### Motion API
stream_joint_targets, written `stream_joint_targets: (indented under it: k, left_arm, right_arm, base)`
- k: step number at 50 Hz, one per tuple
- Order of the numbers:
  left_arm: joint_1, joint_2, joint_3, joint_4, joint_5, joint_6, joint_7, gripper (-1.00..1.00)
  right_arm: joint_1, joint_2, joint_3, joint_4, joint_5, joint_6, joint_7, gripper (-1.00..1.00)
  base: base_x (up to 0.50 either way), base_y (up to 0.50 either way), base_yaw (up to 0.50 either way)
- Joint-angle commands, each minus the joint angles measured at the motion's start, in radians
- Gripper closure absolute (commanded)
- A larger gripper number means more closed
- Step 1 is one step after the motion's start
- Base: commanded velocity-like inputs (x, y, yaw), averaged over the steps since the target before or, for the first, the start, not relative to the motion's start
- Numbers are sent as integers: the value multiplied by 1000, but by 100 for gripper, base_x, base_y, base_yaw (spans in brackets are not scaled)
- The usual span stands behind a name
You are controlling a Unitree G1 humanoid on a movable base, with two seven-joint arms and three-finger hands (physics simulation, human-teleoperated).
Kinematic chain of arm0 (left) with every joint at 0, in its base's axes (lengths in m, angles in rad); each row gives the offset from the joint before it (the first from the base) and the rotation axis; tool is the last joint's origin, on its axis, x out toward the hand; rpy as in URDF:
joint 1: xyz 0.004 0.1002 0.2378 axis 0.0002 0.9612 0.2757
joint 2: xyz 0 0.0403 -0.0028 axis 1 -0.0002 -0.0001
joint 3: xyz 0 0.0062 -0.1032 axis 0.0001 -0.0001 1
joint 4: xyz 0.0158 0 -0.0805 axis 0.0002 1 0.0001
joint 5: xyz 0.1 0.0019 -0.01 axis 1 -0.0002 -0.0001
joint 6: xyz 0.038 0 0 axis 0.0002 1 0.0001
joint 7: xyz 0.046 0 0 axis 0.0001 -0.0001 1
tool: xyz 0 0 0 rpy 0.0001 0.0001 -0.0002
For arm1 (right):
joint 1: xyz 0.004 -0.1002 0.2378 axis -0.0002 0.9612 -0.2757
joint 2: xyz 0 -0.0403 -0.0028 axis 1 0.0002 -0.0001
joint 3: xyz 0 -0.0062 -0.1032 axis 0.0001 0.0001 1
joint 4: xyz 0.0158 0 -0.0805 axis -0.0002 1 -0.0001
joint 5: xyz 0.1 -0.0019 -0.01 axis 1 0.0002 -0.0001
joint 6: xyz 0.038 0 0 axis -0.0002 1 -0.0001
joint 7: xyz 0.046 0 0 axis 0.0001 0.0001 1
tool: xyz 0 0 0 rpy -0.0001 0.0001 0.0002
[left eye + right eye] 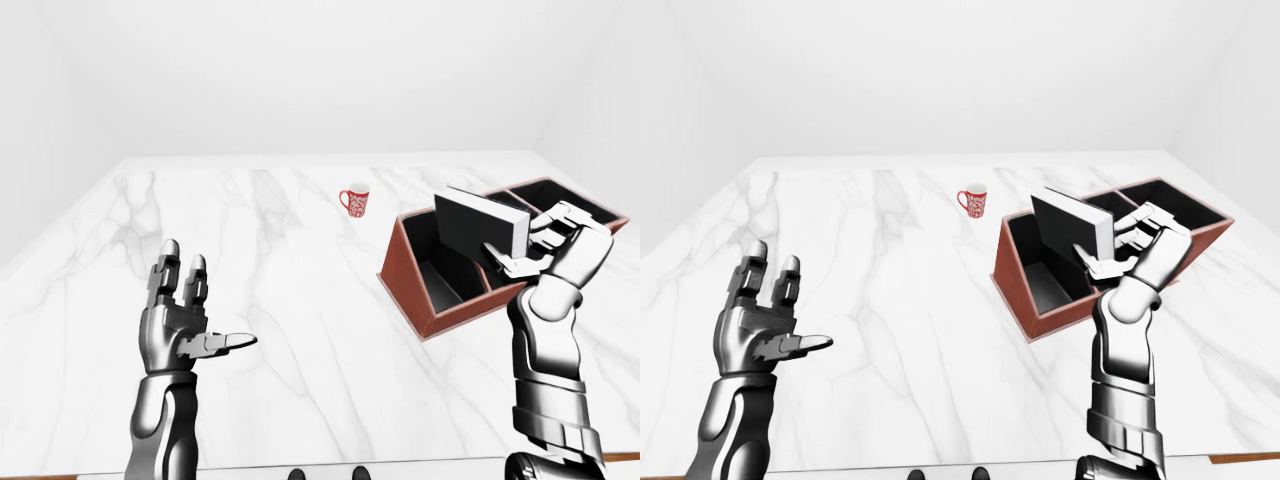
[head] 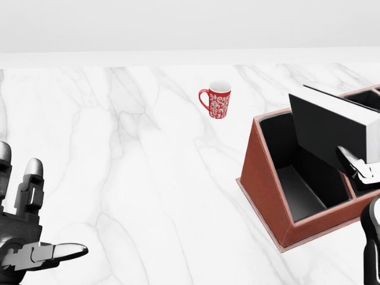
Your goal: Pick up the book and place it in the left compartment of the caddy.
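The book (image 2: 330, 132), black-covered with white page edges, stands tilted on edge over the red-brown caddy (image 2: 261, 185). Its lower part dips toward the large left compartment and hides the divider. Whether it touches the bottom cannot be told. My right hand (image 1: 525, 240) is shut on the book's right end, thumb on the near cover and fingers (image 1: 556, 216) on the far side. Only part of that hand shows in the head view. My left hand (image 1: 205, 300) hovers open and empty at the lower left, far from the caddy.
A red patterned mug (image 2: 218, 100) stands on the white marble table (image 2: 130, 154), up and left of the caddy. The caddy has smaller compartments (image 1: 545, 195) on its right side. White walls stand beyond the table's far edge.
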Motion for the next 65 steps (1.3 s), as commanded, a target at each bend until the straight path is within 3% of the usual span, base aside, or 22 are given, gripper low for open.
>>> stream_joint_targets:
  k: [1, 3, 19, 20, 21, 23, 26, 29, 32, 33, 35, 39, 41, 42, 65]
  left_arm:
    - [1, -2, -3, 7, 5, -8, -2, -100]
    - [0, 0, -3, -2, 4, 1, 3, -100]
    - [1, -1, -2, -6, 5, 5, 1, -100]
    - [1, -1, -2, -4, 5, 3, 0, -100]
    - [4, -7, -4, 26, 10, -28, -14, -100]
    - [5, -7, -6, 39, 11, -41, -17, -100]
    - [0, 2, -5, 4, 5, -4, 2, -100]
    - [-1, 1, -4, 2, 6, -1, 3, -100]
    - [2, -6, -7, 43, 12, -42, -15, -100]
    - [-1, 2, -6, 11, 6, -9, 0, -100]
    - [-4, 3, -4, 8, 5, -3, 3, -100]
    - [-8, 2, -4, 18, 7, -10, 0, -100]
    - [-6, -3, -6, 51, 12, -43, -13, -100]
    - [-4, -3, -7, 55, 12, -48, -15, -100]
    - [-3, 2, -10, 55, 9, -48, -10, -100]
  right_arm:
    - [2, -1, 22, 101, -8, 0, -48, 100]
    - [-2, -3, 29, 125, -14, 0, -48, 100]
    - [-29, -15, 48, 285, -22, 0, -48, 100]
    - [-28, -16, 48, 284, -22, 0, -48, 100]
    - [-29, -18, 48, 288, -21, 0, -48, 100]
    - [-32, -21, 48, 295, -21, 0, -48, 100]
    - [-45, -25, 54, 325, -23, 0, -48, 100]
    - [-65, -28, 61, 353, -27, 0, -48, 100]
    - [-76, -31, 65, 361, -29, 0, -48, 100]
    - [-84, -33, 67, 367, -32, 0, -48, 100]
    - [-94, -36, 69, 384, -33, 0, -48, 100]
    - [-112, -42, 74, 418, -35, 0, -48, 100]
    - [-120, -43, 78, 426, -37, 0, -48, 100]
    - [-125, -44, 78, 435, -36, 0, -48, 100]
    - [-195, -69, 100, 589, -71, 0, -48, 100]
  base:
    - [0, 0, 0]
    - [0, 0, 0]
    - [0, 0, 0]
    - [0, 0, 0]
    - [0, 0, 0]
    - [0, 0, 0]
    - [0, 0, 0]
    - [0, 0, 0]
    - [0, 0, 0]
    - [0, 0, 0]
    - [0, 0, 0]
    - [0, 0, 0]
    - [0, 0, 0]
    - [0, 0, 0]
    - [0, 0, 0]
